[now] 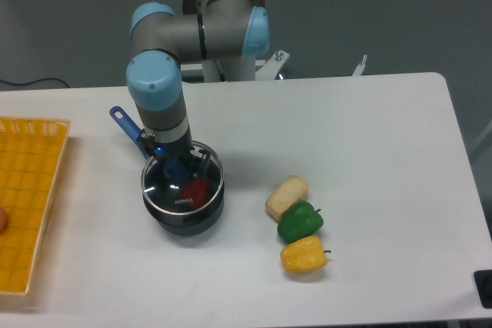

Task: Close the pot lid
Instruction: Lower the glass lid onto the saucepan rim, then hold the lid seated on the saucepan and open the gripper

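The gripper (176, 165) points straight down over the pot (183, 213), its fingers closed on the blue centre knob of the lid (182, 187). The knob is mostly hidden between the fingers; only a blue patch shows beneath the gripper body, where a small blue light is lit.

The lid is a clear glass disc with a thin metal rim and white lettering near its front edge. It is over the pot. Whether the two rims are in contact cannot be told from this view. A red object (197, 189) is visible through the glass, inside the pot.

The pot stands on the white table (369, 151), left of centre. Its long blue handle (129, 128) runs from the pot up and to the left, passing behind the arm's wrist.

To the right of the pot, well apart from it, three items lie in a short row touching one another: a beige bread-like piece (286, 197) at the top, a green pepper (300, 221) in the middle and a yellow pepper (304, 254) at the bottom.

A yellow mesh tray (31, 190) occupies the left edge of the table.
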You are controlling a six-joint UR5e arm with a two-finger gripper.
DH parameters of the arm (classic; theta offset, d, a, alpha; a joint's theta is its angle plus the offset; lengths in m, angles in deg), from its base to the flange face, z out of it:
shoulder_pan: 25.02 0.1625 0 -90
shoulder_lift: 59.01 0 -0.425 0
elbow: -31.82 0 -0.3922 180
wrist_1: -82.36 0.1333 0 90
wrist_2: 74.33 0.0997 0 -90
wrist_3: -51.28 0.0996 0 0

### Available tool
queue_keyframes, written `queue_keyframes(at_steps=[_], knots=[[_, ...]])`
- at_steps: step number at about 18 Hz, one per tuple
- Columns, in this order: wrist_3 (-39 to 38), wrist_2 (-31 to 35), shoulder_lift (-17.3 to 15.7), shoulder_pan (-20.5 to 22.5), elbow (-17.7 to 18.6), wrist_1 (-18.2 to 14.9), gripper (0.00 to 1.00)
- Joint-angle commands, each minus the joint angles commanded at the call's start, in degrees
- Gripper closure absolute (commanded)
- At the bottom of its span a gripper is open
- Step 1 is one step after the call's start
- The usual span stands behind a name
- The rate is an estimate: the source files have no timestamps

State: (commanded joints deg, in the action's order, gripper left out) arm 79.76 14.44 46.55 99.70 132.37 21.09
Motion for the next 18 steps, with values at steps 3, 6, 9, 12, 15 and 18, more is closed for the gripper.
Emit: queue_keyframes(at_steps=[3, 6, 9, 12, 15, 18], knots=[[0.0, -0.09, 0.09, 0.0, -0.35, 0.0, 0.48], [-0.09, -0.09, 0.44, 0.0, -0.62, 0.0, 0.48], [-0.09, -0.09, 0.61, -0.09, -0.62, 0.0, 0.48], [-0.09, -0.09, 0.88, -0.09, -0.7, 0.09, 0.48], [-1.4, -0.09, 1.32, -0.09, -0.7, 1.4, 0.48], [-1.76, 0.0, 1.67, -0.26, -0.7, 1.67, 0.48]])
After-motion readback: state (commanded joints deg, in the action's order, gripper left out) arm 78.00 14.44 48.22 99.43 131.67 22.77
